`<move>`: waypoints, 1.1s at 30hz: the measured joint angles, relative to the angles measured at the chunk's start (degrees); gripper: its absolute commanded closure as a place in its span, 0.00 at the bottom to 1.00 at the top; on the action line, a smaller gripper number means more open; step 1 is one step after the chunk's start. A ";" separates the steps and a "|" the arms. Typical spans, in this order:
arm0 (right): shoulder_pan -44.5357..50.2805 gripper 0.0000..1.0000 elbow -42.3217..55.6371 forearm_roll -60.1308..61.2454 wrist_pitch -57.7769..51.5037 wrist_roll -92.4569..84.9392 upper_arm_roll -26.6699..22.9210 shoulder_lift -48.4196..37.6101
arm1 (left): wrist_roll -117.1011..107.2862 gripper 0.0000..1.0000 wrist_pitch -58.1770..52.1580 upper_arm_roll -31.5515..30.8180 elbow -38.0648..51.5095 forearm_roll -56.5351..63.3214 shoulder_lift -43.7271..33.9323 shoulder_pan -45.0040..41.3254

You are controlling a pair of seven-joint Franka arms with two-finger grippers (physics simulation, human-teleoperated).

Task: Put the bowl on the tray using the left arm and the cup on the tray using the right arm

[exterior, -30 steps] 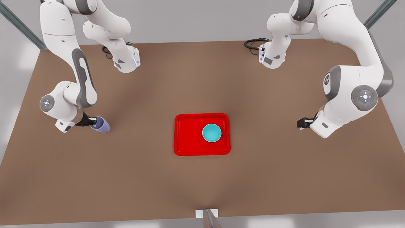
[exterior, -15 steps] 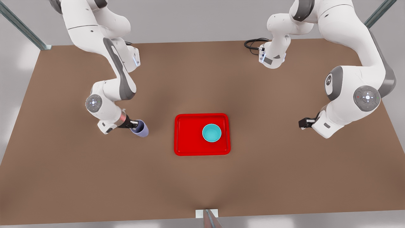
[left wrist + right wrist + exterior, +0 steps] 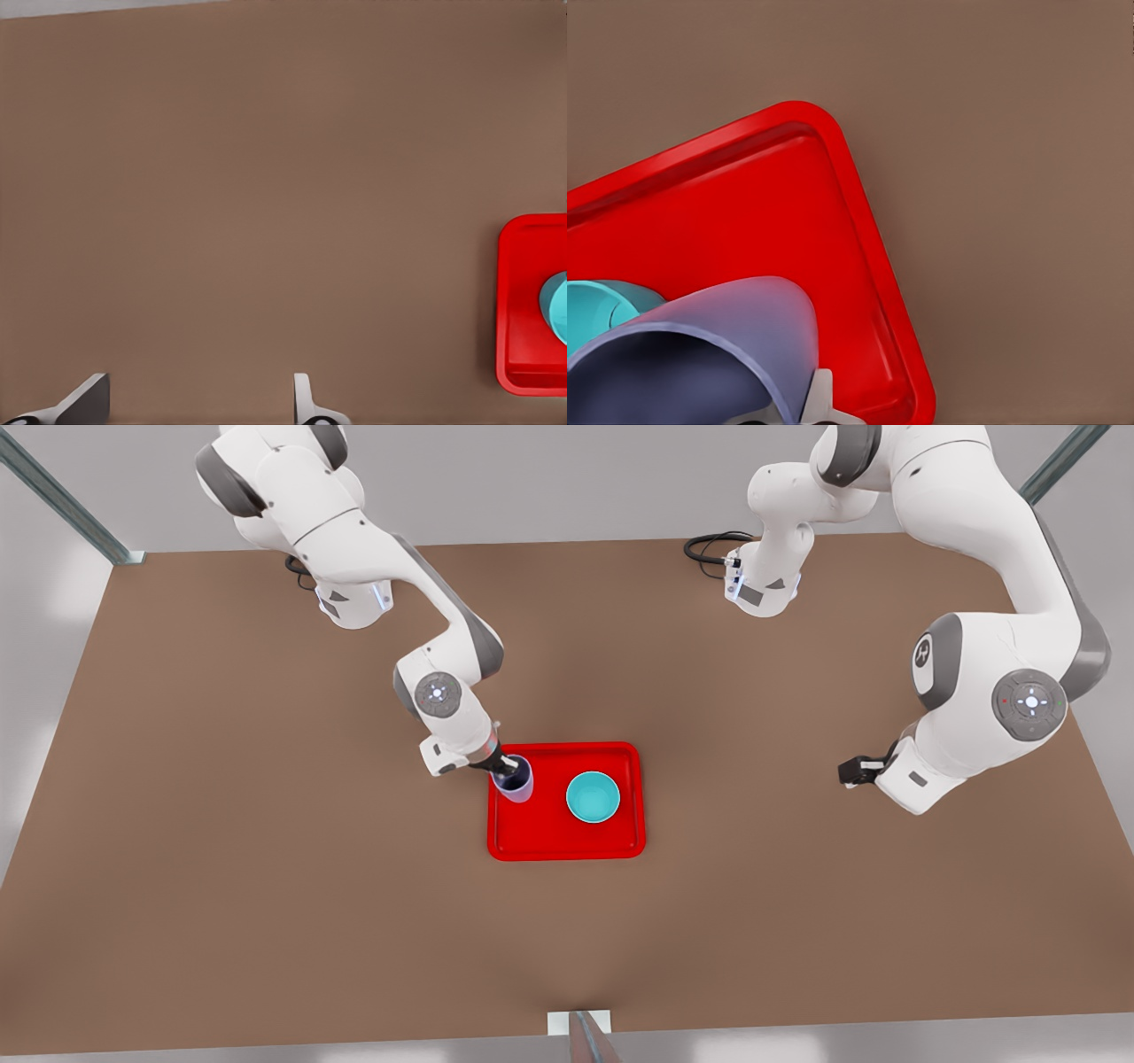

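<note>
Soft, even light from overhead, bright without glare; faint blurred shadows pool on the brown desk [image 3: 266, 886] under the arms; the tray [image 3: 532, 833] glows saturated red; edges stay crisp.

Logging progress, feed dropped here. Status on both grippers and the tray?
Right gripper shut on cup, over tray edge. Left gripper open, waiting off to the side. Bowl on tray. Nothing blocking.
</note>
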 measured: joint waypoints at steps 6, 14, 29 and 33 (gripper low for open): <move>3.61 0.79 2.78 -3.47 3.06 5.27 0.00 5.75 | -0.48 0.00 0.06 0.00 0.00 -0.03 0.17 0.00; 3.54 0.48 2.79 -3.68 2.96 6.03 -0.06 6.95 | -0.22 0.00 -0.02 0.00 0.00 -0.04 -0.07 0.00; 2.31 0.00 2.47 -4.80 1.85 5.75 -0.10 1.54 | -0.70 0.00 -1.83 -0.09 0.53 -0.06 -0.54 -0.09; -5.89 0.00 1.55 -4.75 -7.20 -9.41 -0.39 -9.21 | -0.71 0.00 -2.13 -0.18 0.61 -0.17 -0.53 -0.10</move>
